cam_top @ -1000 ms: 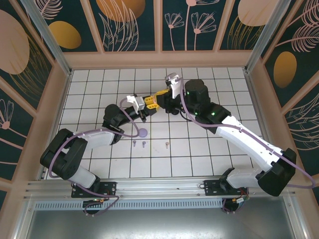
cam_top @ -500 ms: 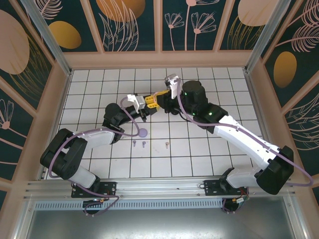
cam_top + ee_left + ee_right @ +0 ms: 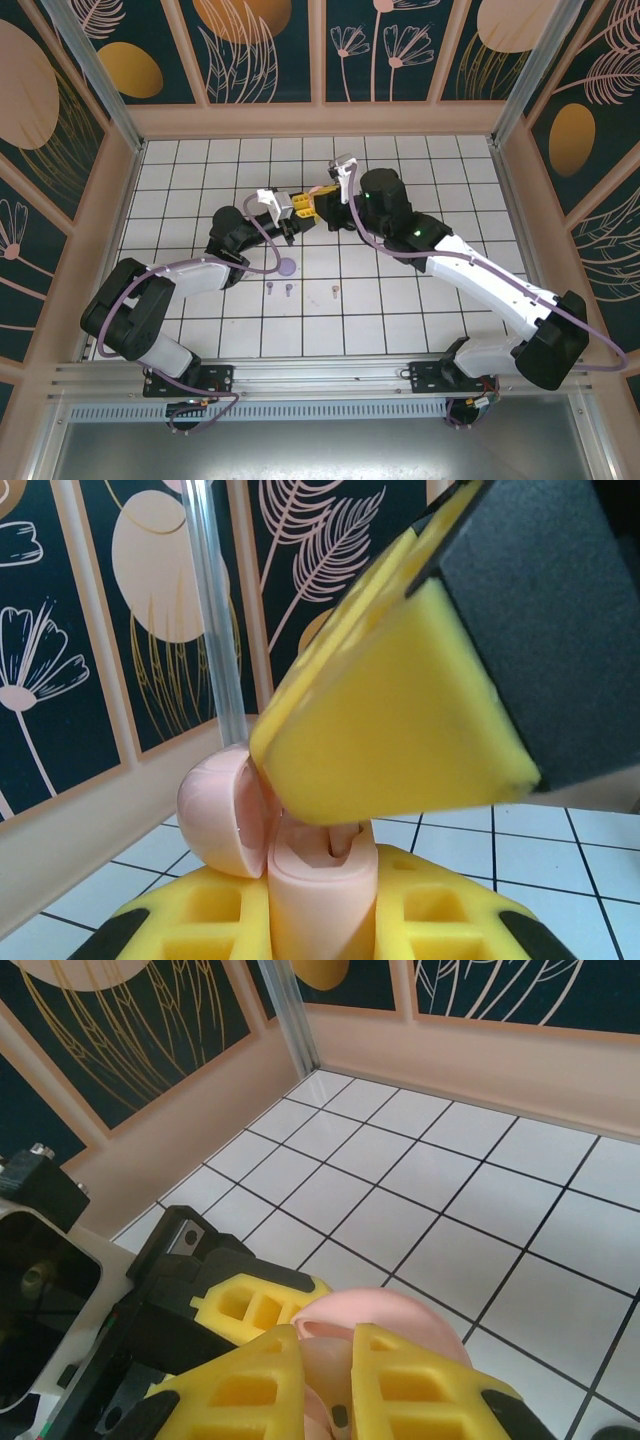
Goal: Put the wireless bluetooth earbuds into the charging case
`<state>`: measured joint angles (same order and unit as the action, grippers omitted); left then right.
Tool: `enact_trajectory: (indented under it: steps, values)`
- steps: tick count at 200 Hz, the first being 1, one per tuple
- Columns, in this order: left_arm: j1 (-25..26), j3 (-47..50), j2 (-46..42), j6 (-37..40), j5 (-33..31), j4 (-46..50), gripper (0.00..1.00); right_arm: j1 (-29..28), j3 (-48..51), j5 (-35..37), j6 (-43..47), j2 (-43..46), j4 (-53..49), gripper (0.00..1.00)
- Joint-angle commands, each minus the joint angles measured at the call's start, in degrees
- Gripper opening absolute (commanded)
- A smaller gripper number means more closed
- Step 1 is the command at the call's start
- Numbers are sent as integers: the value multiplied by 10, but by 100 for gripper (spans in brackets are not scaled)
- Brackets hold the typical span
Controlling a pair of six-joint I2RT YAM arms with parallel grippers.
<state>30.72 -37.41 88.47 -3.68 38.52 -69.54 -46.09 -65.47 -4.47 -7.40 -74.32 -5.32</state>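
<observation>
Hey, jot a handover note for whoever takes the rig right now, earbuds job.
Left tool: shut on the open pink case.
Right tool: shut on what looks like a pink earbud, poised over that case.
On the tiles: purple case and three loose earbuds.
Done: nothing visibly seated yet.
Left: seat this bud, close the lid, then the loose ones.

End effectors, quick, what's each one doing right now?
Left end effector: closed on the open pale pink round plastic charging case.
Right end effector: closed on a small pale pink piece, likely an earbud.
</observation>
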Motion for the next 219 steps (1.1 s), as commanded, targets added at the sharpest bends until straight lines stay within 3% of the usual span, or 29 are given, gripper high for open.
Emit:
enact_trajectory:
  steps: [1,51,89,119,175,219]
  values:
    - [3,-22,-5,-6,-2,-31,0,-17,15,21,17,-7,-15,14]
    - [3,-26,-7,-11,-9,-29,0,-33,23,47,7,-13,-24,16]
    - [3,-23,-1,-17,-21,-27,0,-32,-31,76,-20,-11,-51,48]
    - [3,-16,4,-22,-50,-33,0,-30,-81,94,-59,10,-79,61]
    - [3,-4,13,-33,-102,-51,0,-25,-42,128,-192,102,-137,66]
    - [3,2,0,-31,-133,-46,0,-23,62,142,-279,127,-195,65]
